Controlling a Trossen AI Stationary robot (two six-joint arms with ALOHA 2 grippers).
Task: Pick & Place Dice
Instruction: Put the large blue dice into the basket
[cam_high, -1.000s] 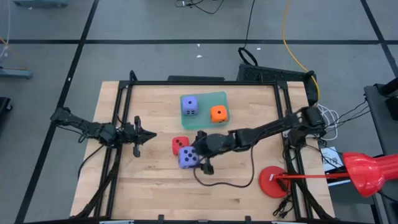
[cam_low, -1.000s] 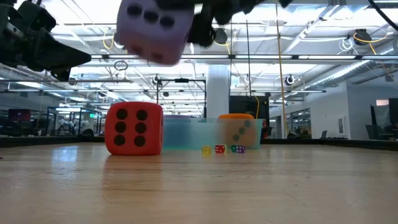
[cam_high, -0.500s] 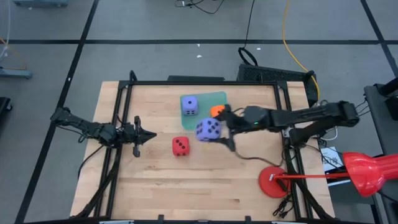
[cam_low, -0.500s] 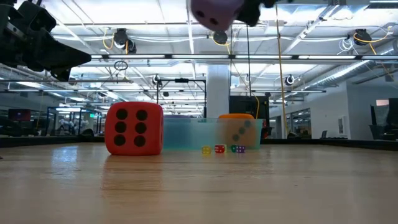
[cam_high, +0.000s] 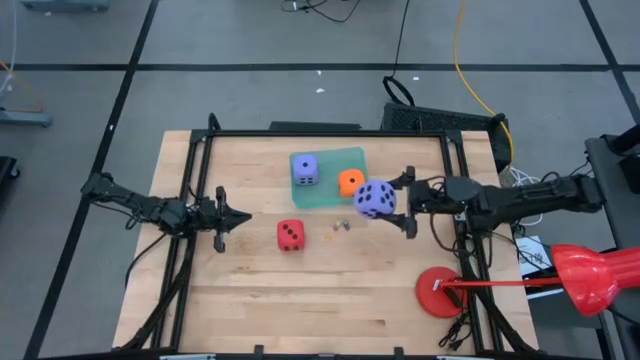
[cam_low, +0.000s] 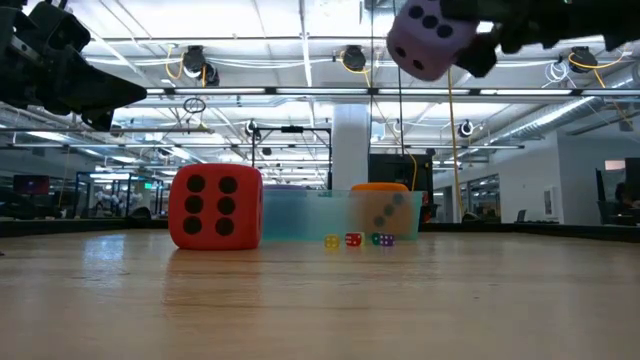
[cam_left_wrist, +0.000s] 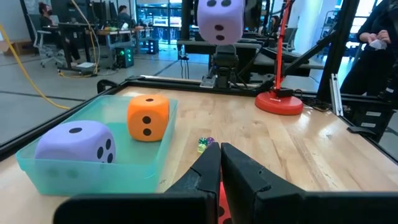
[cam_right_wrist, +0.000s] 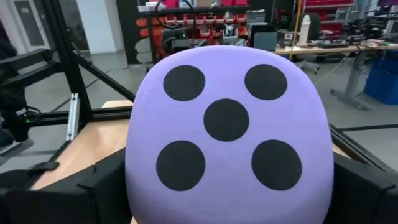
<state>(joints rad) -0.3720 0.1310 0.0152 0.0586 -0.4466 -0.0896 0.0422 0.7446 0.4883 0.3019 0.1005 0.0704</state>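
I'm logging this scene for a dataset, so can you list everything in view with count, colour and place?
Held die: one, purple-blue, in the air beside the tray's right edge.
Tray: one, teal, far middle of the table.
Dice in tray: two, purple-blue and orange.
Red die: one, on the table in front of the tray.
Tiny dice: a few, mixed colours, on the table near the tray.
Red stand: one, table's right front.
Table: one, light wood.
Right end effector: gripping the held die.
Left end effector: shut, at table's left.

teal tray (cam_left_wrist: 143, 171): purple die (cam_left_wrist: 76, 149), orange die (cam_left_wrist: 148, 117) | second purple die (cam_left_wrist: 220, 19) aloft; left gripper (cam_left_wrist: 220, 168) closed
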